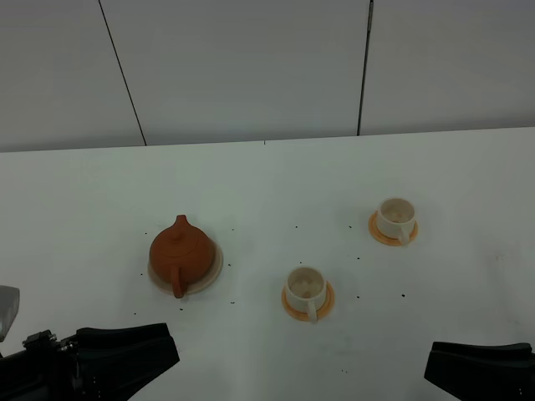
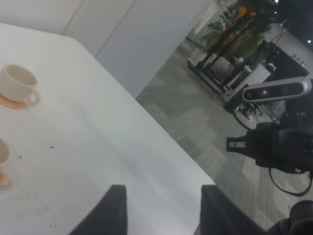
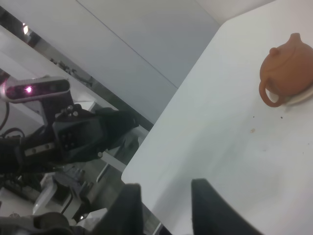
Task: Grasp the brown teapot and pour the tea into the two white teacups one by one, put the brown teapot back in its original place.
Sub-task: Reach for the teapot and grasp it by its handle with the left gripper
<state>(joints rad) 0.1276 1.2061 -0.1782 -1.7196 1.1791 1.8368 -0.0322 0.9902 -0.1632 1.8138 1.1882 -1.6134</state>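
Seen from the high camera, black left arm (image 1: 117,359) and black right arm (image 1: 481,372) sit low at the near edge, well apart. The dark-fingered left gripper (image 2: 164,193) has its jaws parted with nothing between them. The dark-fingered right gripper (image 3: 165,188) is likewise parted and empty.

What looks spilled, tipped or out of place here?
Nothing tipped or spilled: the brown teapot sits upright on its cream saucer, both white teacups upright on orange saucers. Only small dark specks dot the table.

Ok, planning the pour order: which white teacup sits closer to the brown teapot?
The front teacup, nearer the robot, is closer to the brown teapot; the other teacup stands farther back and to the right.
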